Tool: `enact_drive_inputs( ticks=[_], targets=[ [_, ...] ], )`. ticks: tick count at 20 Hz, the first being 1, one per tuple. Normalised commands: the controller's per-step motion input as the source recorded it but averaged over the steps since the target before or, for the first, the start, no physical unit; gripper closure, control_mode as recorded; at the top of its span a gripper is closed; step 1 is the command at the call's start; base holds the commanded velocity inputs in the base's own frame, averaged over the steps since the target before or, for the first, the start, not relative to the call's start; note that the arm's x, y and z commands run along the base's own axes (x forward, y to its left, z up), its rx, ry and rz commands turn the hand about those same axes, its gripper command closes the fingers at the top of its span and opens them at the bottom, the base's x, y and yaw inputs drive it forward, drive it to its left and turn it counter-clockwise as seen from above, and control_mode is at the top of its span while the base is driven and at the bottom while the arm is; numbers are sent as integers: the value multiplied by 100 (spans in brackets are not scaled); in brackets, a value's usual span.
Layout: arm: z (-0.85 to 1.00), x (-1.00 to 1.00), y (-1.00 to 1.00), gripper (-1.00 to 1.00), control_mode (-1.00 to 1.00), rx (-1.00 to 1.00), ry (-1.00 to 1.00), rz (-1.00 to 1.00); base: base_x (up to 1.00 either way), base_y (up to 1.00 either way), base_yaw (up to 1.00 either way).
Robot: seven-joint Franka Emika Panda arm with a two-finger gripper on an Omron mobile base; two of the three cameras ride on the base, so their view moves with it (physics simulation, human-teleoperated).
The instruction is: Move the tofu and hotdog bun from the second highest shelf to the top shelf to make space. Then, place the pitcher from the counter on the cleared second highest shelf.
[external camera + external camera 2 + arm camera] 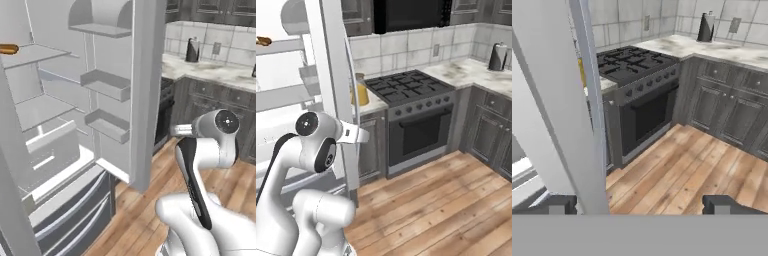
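Hotdog bun up on a fridge shelf, gripper empty

Hotdog bun [8, 49] pokes in at the far left edge of the left base view, on a high fridge shelf [37, 52]. In the right base view it's a small brown bit up top left [263, 41]. Can't tell which shelf level that is; the rest of the fridge top is cut off. Tofu not found in these pics.

Pitcher [360, 91] w/ orange juice stands on the counter [372, 104] right beside the stove [406, 87], partly hidden by the open fridge door [336, 95].

How they'd handle, my guess: bun is soft & light, so squeeze gently around the middle, across its short side. Pitcher is glass, full, so heavy, smooth & easy to break. Best grab at the narrow neck under the lid, keep it straight up so no juice spills.

Gripper [639, 204] is wide open, holds nothing, touches nothing. Its two dark tips [557, 204] point out at the wood floor [677, 165] and stove, well away from the bun.
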Motion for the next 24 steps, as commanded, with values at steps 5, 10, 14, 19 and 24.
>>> enact_drive_inputs(
  ticks=[5, 10, 14, 19, 24],
  targets=[
    [0, 0, 0, -100, 100, 0, 0, 0, 36, -70, -45],
    [0, 0, 0, -100, 100, 0, 0, 0, 53, -67, -23],
    [0, 0, 0, -100, 100, 0, 0, 0, 80, -58, 5],
    [0, 0, 0, -100, 100, 0, 0, 0, 79, -48, 44],
    [0, 0, 0, -100, 100, 0, 0, 0, 65, -29, 65]
  ],
)
